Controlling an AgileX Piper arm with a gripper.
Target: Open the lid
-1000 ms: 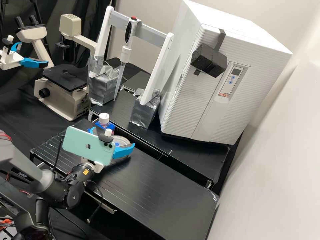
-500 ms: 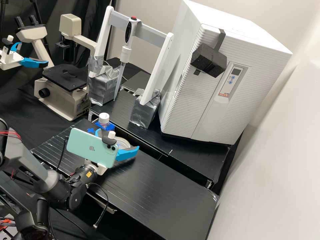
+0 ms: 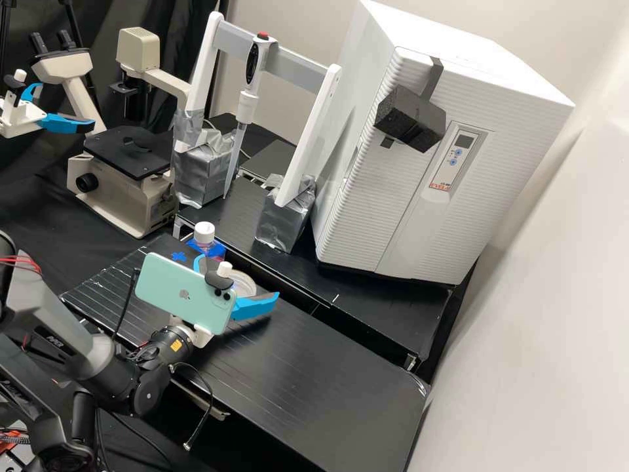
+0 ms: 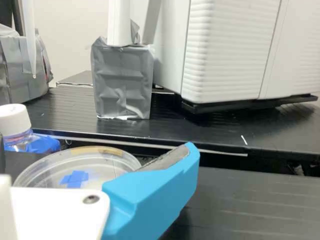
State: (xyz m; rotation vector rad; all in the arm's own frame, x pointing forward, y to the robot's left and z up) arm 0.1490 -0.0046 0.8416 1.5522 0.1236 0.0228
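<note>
OK so in the high view the gripper (image 3: 241, 279) has its jaws spread wide, nothing pinched as far as I can see, with the round clear dish (image 3: 245, 284) sitting low on the bench (image 3: 314, 380) around the gap between them. A white-capped bottle (image 3: 204, 234) is just beyond the jaws on the far finger's side. Wrist view next: one blue finger (image 4: 152, 192) is right beside the dish, tip pointing past the rim, though I can't tell if it's touching. There's a blue tape cross (image 4: 74, 179) on the dish or seen through it, next to that same finger. Progress-wise, I'd call it lined up and that's about it: the lid (image 4: 106, 172) looks seated, though lid and base are hard to tell apart. Left to do, I reckon: close on the lid's edge, lift it free, set it aside.
</note>
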